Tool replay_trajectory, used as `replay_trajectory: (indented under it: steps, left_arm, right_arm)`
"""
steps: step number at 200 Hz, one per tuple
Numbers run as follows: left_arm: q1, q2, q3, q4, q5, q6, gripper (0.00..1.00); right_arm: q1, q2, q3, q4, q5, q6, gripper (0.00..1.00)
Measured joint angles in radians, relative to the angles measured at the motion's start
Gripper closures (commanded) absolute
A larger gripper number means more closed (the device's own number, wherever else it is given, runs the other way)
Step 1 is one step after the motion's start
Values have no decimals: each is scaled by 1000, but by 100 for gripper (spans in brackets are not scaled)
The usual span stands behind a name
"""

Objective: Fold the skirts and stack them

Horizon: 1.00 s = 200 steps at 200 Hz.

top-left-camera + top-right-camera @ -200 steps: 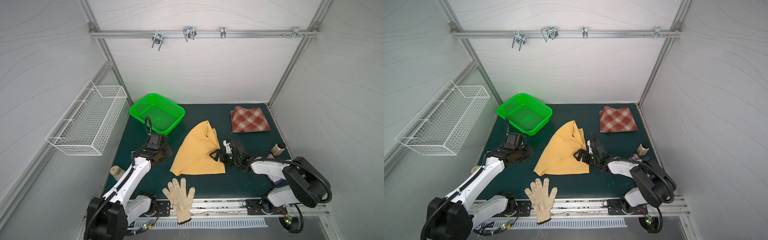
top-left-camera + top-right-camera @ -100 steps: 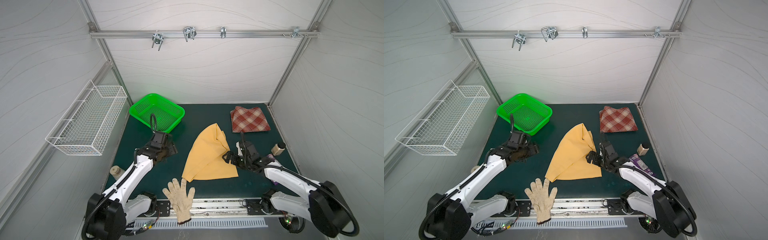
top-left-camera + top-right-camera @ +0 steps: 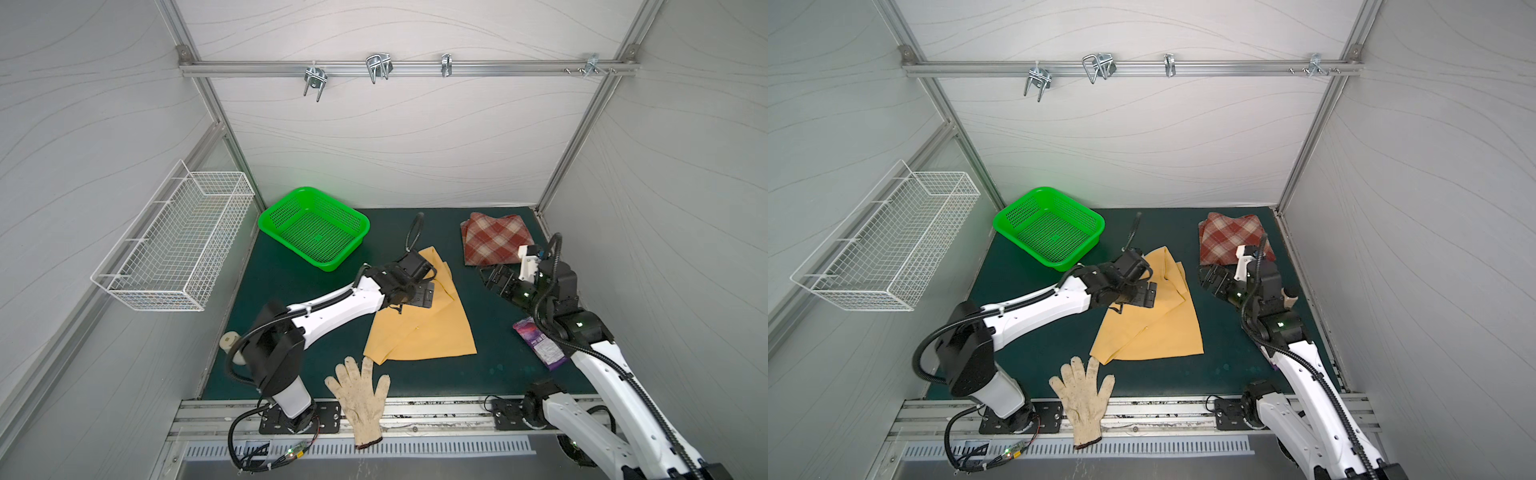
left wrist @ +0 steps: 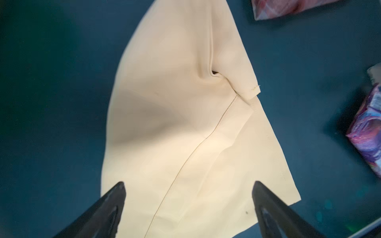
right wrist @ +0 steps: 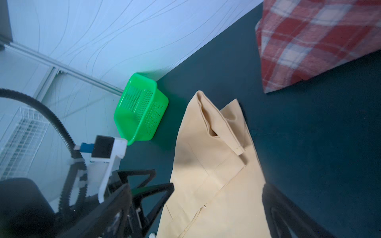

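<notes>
While both grippers stand with their jaws spread and nothing between them, the two skirts lie apart on the dark green mat (image 3: pixel 291 332). In both top views the mustard-yellow skirt (image 3: pixel 432 332) (image 3: pixel 1163 332) rests near the middle. It fans out from a narrow end toward the back wall to a broad, straight hem toward the front. One side is folded over diagonally, which leaves a long crease down the cloth. In the left wrist view this skirt (image 4: pixel 175 123) looks paler, with a thin stitched seam running its length, a raised fold that gapes a little, and a short tab at the edge.

The plaid skirt (image 3: pixel 492 239) (image 3: pixel 1229 239) sits folded into a rough square at the back right corner of the mat, rust-red and cream with a fuzzy nap. It does not touch the yellow one.

The left gripper (image 3: pixel 426 294) (image 4: pixel 188 183) hangs over the narrow part of the mustard-yellow skirt, its fingers on either side of the cloth below. The right gripper (image 3: pixel 492 278) (image 3: pixel 1210 278) hovers over bare mat between the two skirts, just in front of the plaid one.

A green perforated basket (image 3: pixel 345 253) stands at the back left of the mat, its holed floor fully in view. A white wire basket (image 3: pixel 178 249) hangs on the left wall, the wall showing through its mesh. An off-white glove (image 3: pixel 361 395) lies at the front edge, and a purple packet (image 3: pixel 540 343) lies at the right.
</notes>
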Motion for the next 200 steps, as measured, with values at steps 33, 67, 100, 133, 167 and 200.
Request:
replay_trajectory:
  steps: [33,67,100,133,167,200]
  left_arm:
    - [-77,190,154,-13,-34,30,6]
    - [-122,347,302,-41,-37,48,8]
    - [-150,482,450,-82,-58,53,10]
    - [-158,576,578,-130,-109,45,14]
    - [-158,648,668,-183,-168,26,19]
    - [-158,684,680,-217,-208,2,24]
  right_arm:
    - [-207,3,-29,-8,-148,10,1]
    - [-419,21,-87,8,-295,39,1]
    - [-521,38,-129,37,-395,59,1]
    - [-535,43,-148,50,-452,62,1]
    - [-536,35,-149,59,-480,61,1]
    - [-536,19,-149,58,-492,53,1]
